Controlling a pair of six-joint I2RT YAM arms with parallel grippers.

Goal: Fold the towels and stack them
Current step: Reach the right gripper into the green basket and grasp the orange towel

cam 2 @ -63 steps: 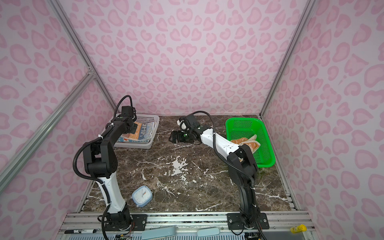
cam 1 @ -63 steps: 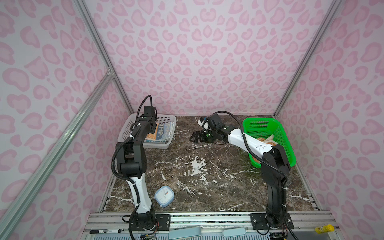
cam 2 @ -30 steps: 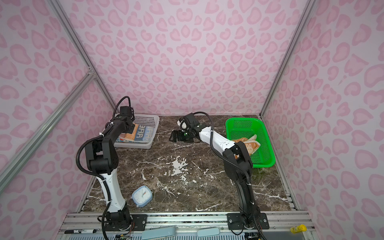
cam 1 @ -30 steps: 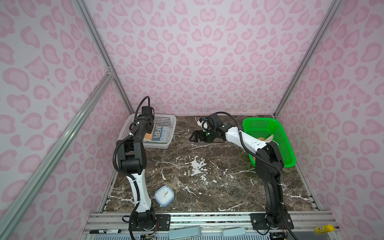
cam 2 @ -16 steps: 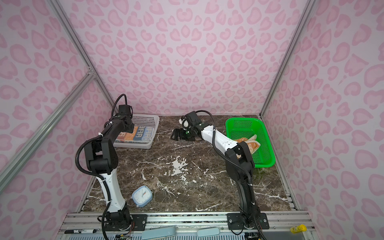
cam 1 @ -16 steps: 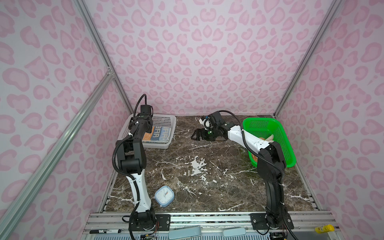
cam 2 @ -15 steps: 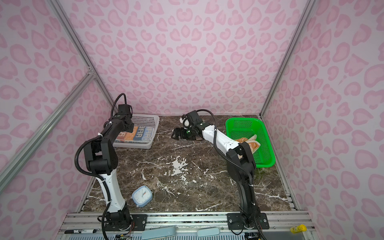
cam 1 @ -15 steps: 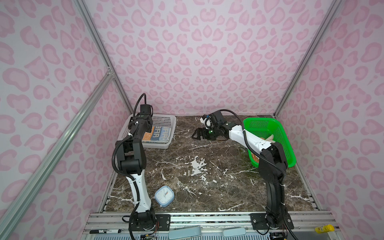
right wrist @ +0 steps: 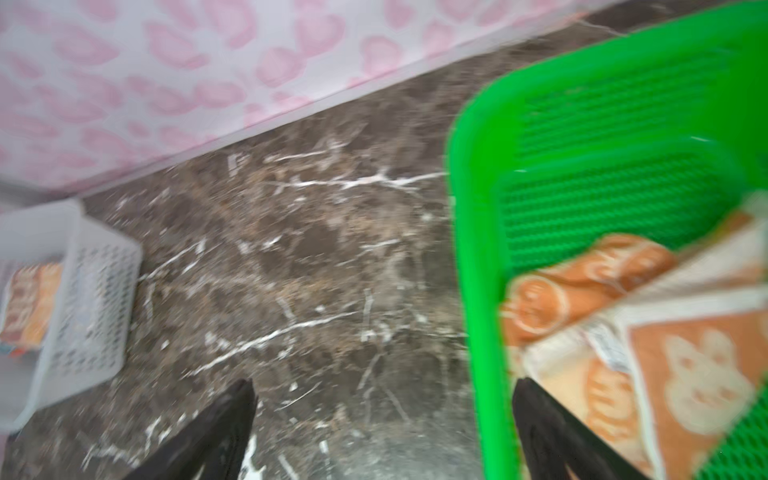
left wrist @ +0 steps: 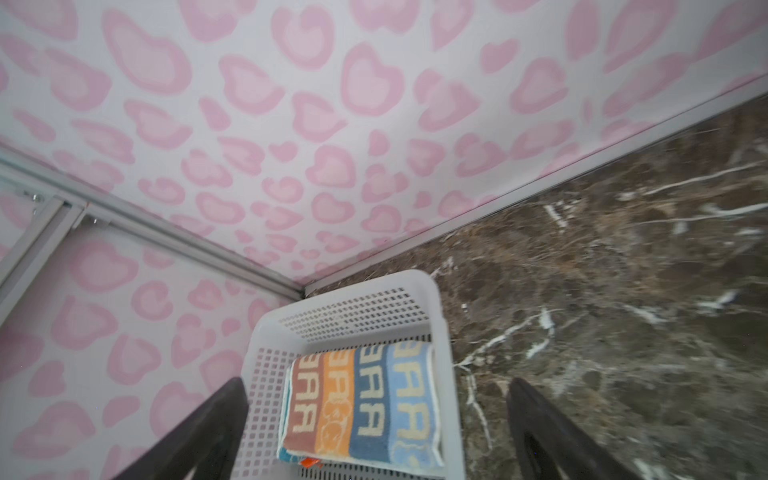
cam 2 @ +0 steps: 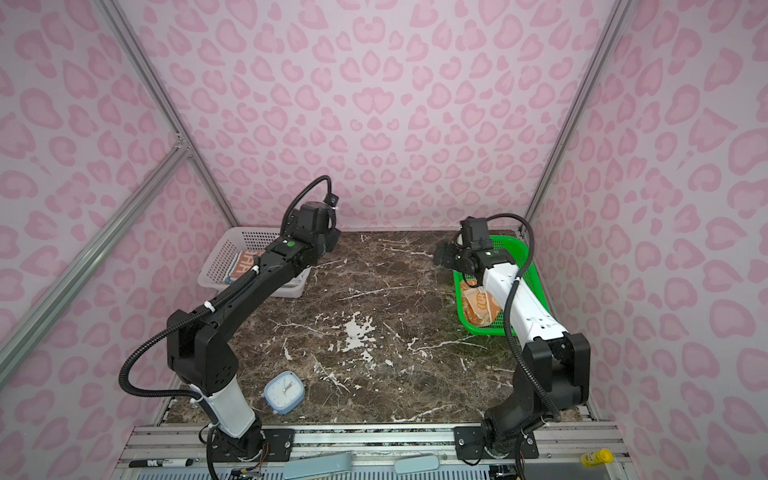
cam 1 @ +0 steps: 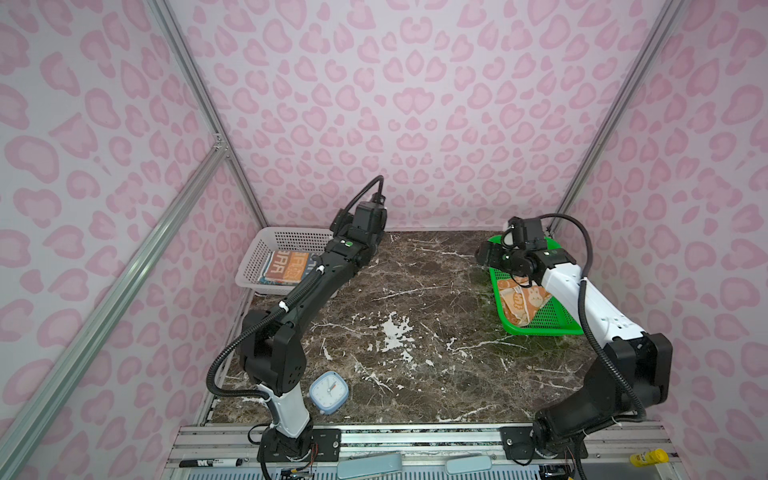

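Observation:
A folded towel (left wrist: 361,403) with brown, orange and blue stripes lies in the white basket (left wrist: 353,291), on top of another cloth whose blue edge just peeks out. My left gripper (left wrist: 376,384) hangs open above it, empty, over the basket's right side (cam 1: 360,237). An orange bunny-print towel (right wrist: 685,374) lies crumpled in the green basket (right wrist: 478,208), also seen in a top view (cam 1: 523,305). My right gripper (right wrist: 384,386) is open and empty, above the green basket's left rim (cam 1: 485,255). The striped towel shows in both top views (cam 1: 289,268) (cam 2: 243,266).
A small blue clock (cam 1: 328,392) lies on the marble table near the left arm's base. A black marker (cam 1: 212,462) and a yellow object (cam 1: 648,457) rest on the front rail. Pink-patterned walls close in the back and both sides.
My left gripper opened, let go of the striped towel in the white basket and drew back to the right. My right gripper swung from the table's back middle over to the green basket.

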